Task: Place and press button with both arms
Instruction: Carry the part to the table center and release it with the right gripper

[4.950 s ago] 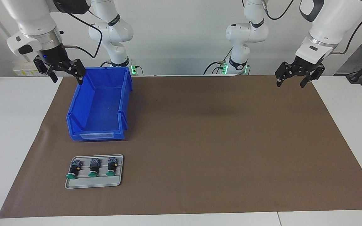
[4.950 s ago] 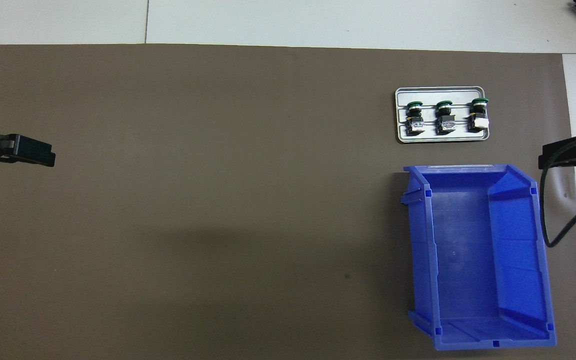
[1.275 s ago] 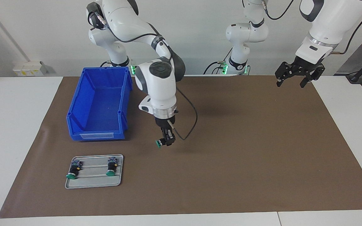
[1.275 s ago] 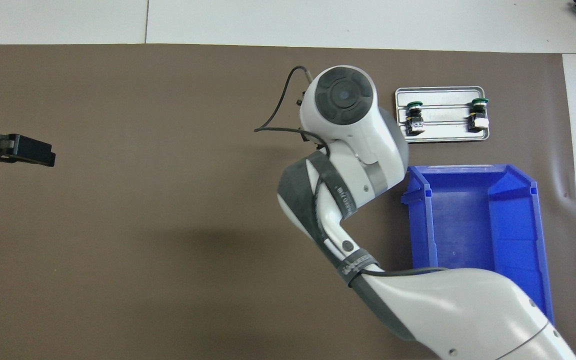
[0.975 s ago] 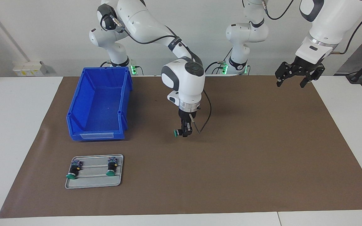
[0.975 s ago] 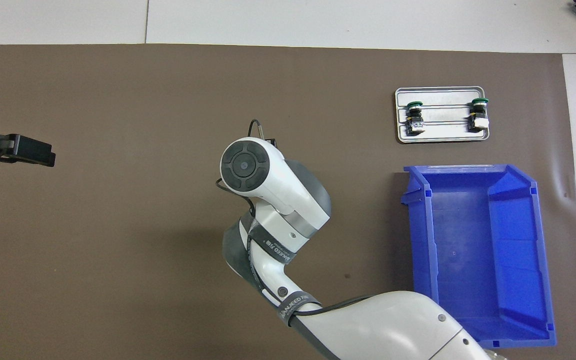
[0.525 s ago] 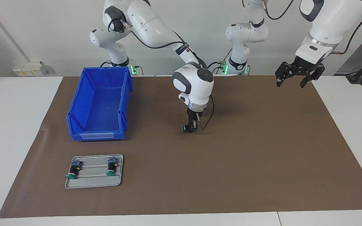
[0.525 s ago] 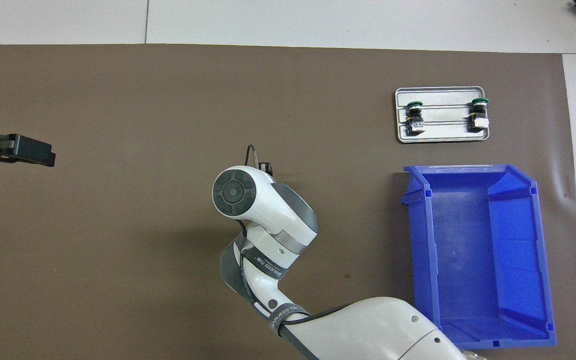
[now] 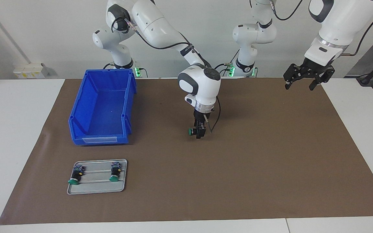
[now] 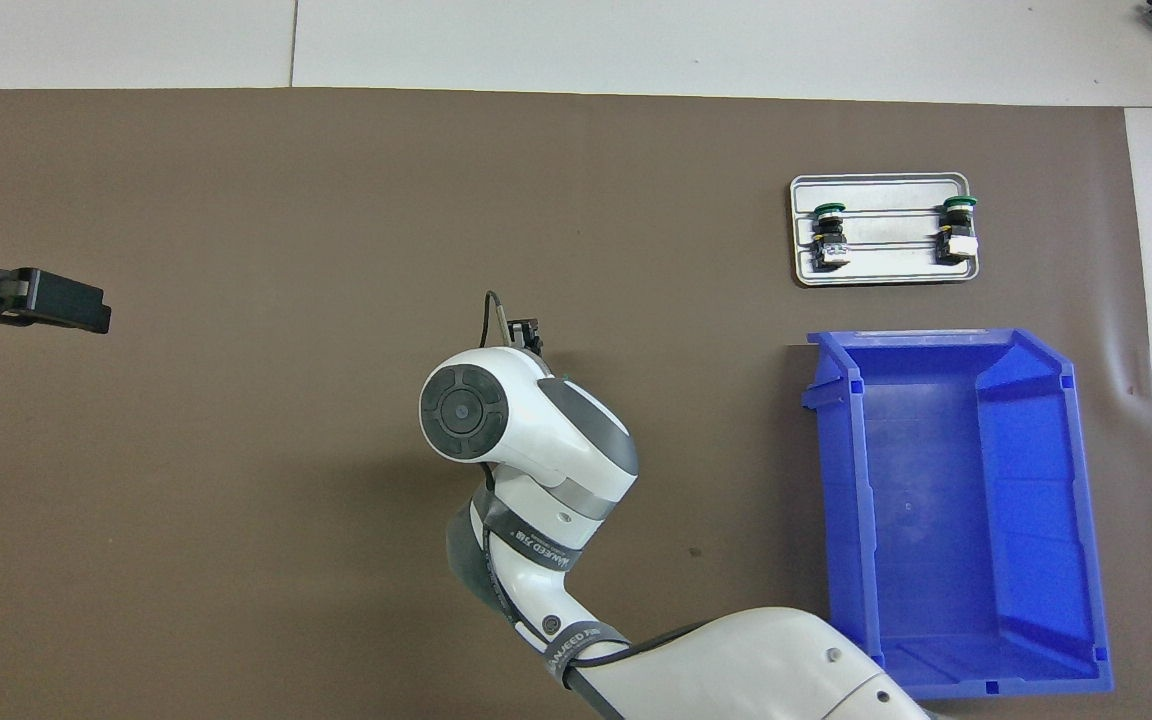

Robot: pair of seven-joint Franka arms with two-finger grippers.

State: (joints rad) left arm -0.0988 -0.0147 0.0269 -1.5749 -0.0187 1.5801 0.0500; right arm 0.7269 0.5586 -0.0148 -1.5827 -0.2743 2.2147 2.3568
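Observation:
My right gripper point(image 9: 200, 132) is letting go of a button point(image 9: 192, 131), whose green cap points toward the right arm's end of the table. The button is at the middle of the brown mat; I cannot tell whether it touches. In the overhead view only the right gripper's tips point(image 10: 526, 335) show past the wrist, and the button is hidden. Two more buttons point(image 9: 73, 176) point(image 9: 114, 173) lie on a grey tray point(image 9: 121, 187), also seen in the overhead view point(image 10: 828, 232) point(image 10: 958, 230). My left gripper point(image 9: 298, 84) waits open and empty in the air over the mat's corner at the left arm's end.
An empty blue bin point(image 9: 76, 110) stands at the right arm's end, nearer to the robots than the tray; it also shows in the overhead view point(image 10: 841, 480). The brown mat point(image 9: 270, 155) covers most of the white table.
My right arm took the middle button off the tray, carried it to the middle of the mat and lowered it. The left arm has not moved.

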